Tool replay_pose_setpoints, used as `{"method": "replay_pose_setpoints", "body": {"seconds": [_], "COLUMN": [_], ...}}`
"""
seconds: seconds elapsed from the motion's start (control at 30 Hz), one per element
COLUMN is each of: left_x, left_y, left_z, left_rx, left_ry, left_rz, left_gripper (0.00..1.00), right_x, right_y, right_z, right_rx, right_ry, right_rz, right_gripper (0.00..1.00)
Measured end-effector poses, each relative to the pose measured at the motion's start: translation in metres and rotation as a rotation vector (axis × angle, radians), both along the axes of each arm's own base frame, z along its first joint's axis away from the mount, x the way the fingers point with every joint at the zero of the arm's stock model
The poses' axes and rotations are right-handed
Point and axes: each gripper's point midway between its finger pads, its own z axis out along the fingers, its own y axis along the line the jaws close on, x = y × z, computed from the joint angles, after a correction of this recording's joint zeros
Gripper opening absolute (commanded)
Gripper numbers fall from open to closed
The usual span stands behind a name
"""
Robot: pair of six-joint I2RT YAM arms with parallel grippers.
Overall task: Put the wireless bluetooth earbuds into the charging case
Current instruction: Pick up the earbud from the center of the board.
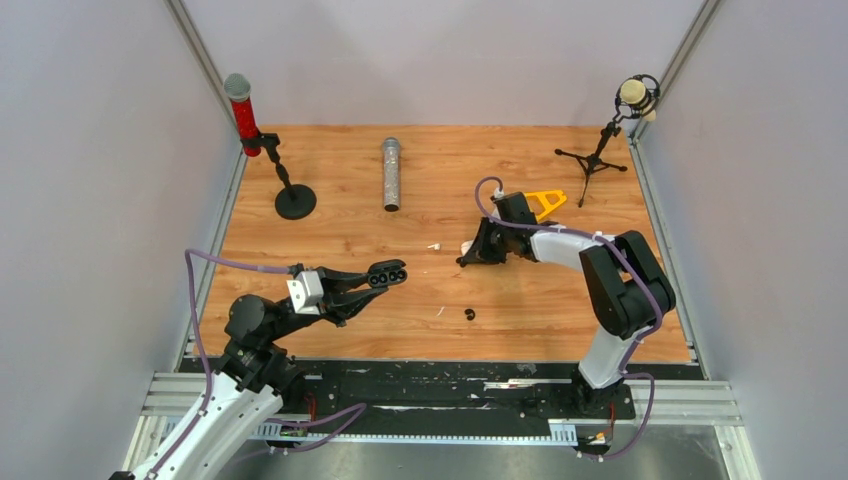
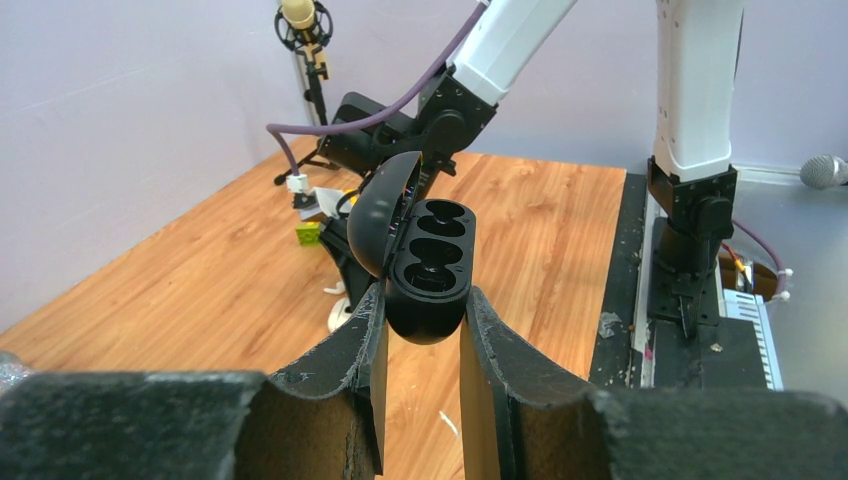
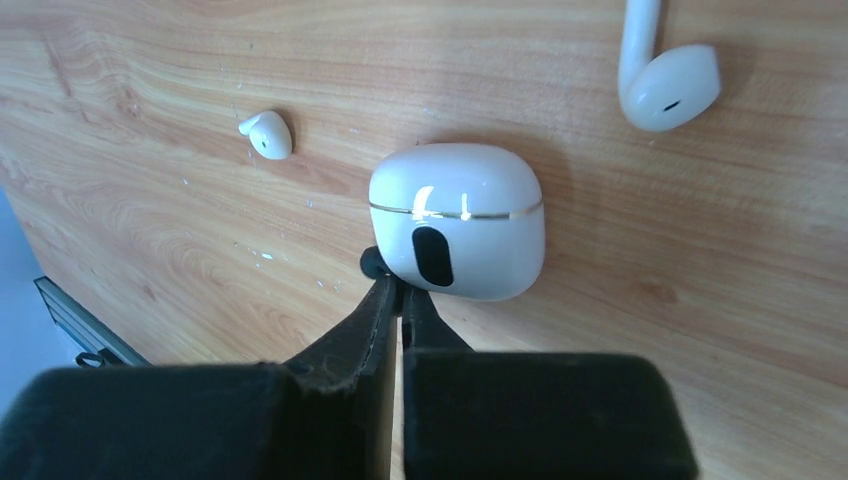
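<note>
Left wrist view: holds open black charging case (image 2: 432,262) in part-closed left gripper (image 2: 422,312). Right wrist view: shows right gripper (image 3: 400,292) shut beside closed white case (image 3: 458,220), black speck (image 3: 372,263) at tips, grip unclear; farther, 2 white earbuds (image 3: 668,85) lying on table (image 3: 150,250)

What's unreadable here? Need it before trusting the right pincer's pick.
Right wrist view: small black round object against the shut right pincer, mostly hidden by its tips and the white closed case; grip unclear.
Same view: white stemmed earbud, stem cut by top edge.
Top view: that case hidden under the right arm.
Top view: white speck, too small to identify.
Top view: sockets of black open charging case in left pincer, too small.
</note>
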Motion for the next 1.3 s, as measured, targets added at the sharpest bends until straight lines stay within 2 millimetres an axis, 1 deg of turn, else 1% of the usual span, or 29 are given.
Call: {"method": "replay_pose_setpoints", "body": {"seconds": [0.13, 0.5, 0.8, 1.03, 1.3], "left_x": [0.000, 0.000, 0.001, 0.001, 0.002], "left_y": [0.000, 0.000, -0.001, -0.001, -0.001], "left_z": [0.000, 0.000, -0.002, -0.003, -0.004], "left_rx": [0.000, -0.001, 0.001, 0.003, 0.003], "left_ry": [0.000, 0.001, 0.006, 0.010, 0.012], "left_rz": [0.000, -0.001, -0.001, -0.002, -0.002], "left_gripper": [0.00, 0.00, 0.00, 0.00, 0.00], "right_x": [0.004, 0.001, -0.002, -0.010, -0.011], "right_y": [-0.002, -0.001, 0.008, 0.022, 0.023], "right_z": [0.001, 0.003, 0.009, 0.013, 0.013], "right_rx": [0.001, -0.005, 0.032, 0.045, 0.036], "right_ry": [-0.019, -0.059, -0.065, -0.076, -0.082], "right_rz": [0.006, 0.085, 0.118, 0.159, 0.159], "right_gripper": [0.00, 0.00, 0.00, 0.00, 0.00]}}
